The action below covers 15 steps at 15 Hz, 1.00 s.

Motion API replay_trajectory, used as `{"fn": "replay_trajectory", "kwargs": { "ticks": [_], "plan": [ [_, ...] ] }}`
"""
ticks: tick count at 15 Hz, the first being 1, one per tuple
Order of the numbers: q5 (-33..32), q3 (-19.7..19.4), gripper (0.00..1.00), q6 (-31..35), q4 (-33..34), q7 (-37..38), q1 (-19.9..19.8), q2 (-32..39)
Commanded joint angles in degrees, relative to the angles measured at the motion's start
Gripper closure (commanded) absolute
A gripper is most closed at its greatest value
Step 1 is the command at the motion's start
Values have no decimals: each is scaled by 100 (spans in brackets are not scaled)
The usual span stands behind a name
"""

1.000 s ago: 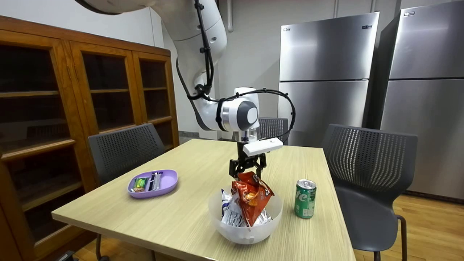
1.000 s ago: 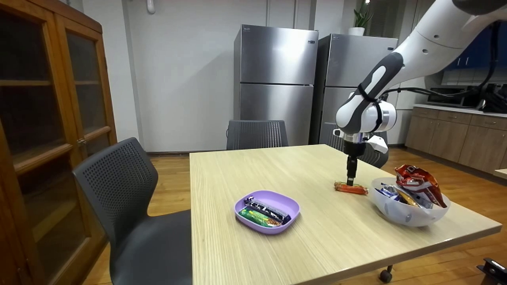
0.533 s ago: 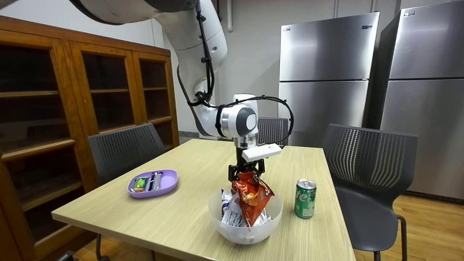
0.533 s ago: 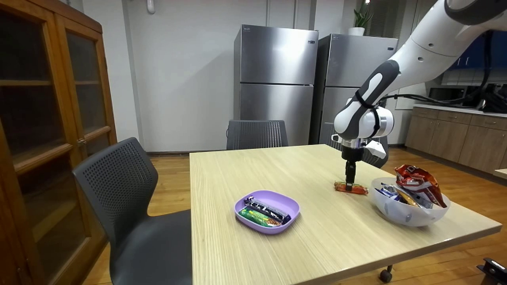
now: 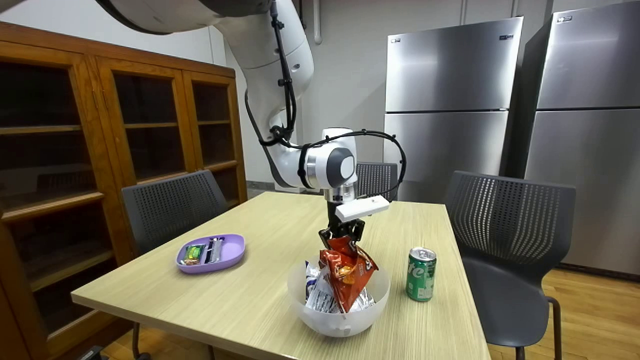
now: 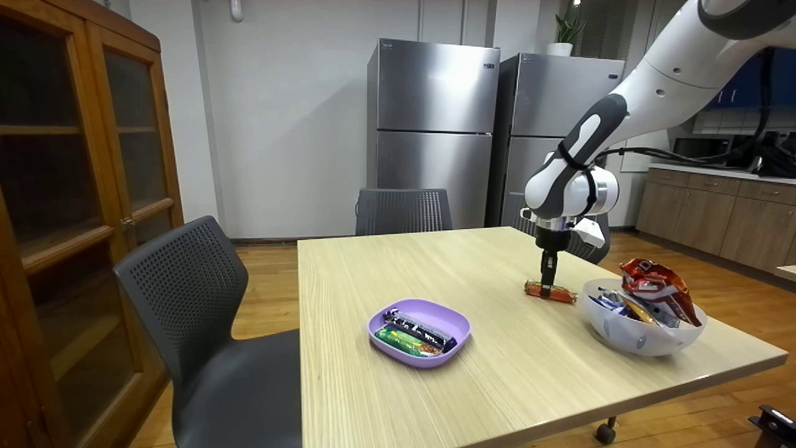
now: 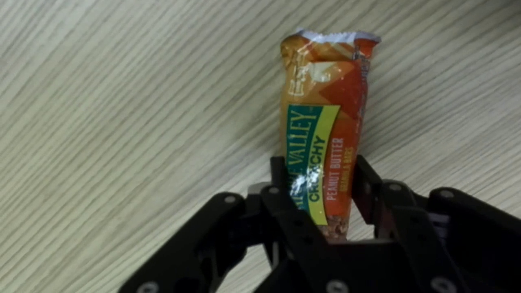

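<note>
An orange granola bar point(image 7: 325, 122) in a shiny wrapper, with a green and yellow label, lies on the pale wooden table point(image 7: 163, 101). My gripper point(image 7: 319, 171) straddles its near half, and the black fingers press against both long sides. Seen in an exterior view, the gripper point(image 6: 545, 291) points straight down onto the granola bar point(image 6: 563, 295), close to the tabletop. In the opposite camera's exterior view a red chip bag point(image 5: 348, 275) hides the fingertips and the bar.
Beside the bar stands a translucent white bowl point(image 6: 647, 342) heaped with snack packets. A green soda can point(image 5: 421, 275) is near the bowl. The purple tray point(image 6: 457, 320) holds two wrapped bars. Dark chairs point(image 5: 510, 225) surround the table.
The gripper came down over the granola bar, then its fingers drew together from wide apart against the bar's sides. The bar shifted slightly. Bowl, tray and can stayed put.
</note>
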Motion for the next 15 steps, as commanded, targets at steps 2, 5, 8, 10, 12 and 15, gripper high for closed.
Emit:
{"fn": "replay_trajectory", "kwargs": {
  "ticks": [2,5,8,10,12,15],
  "plan": [
    [159,59,83,73,1,-4,-3,-141],
    [269,130,83,20,-51,-9,-30,-320],
    [313,150,83,-10,-112,18,19,-525],
    [336,176,83,-15,-135,46,56,-649],
    [371,202,83,-57,-153,98,117,-765],
    [411,188,83,-222,-175,297,311,-930]
  ]
}}
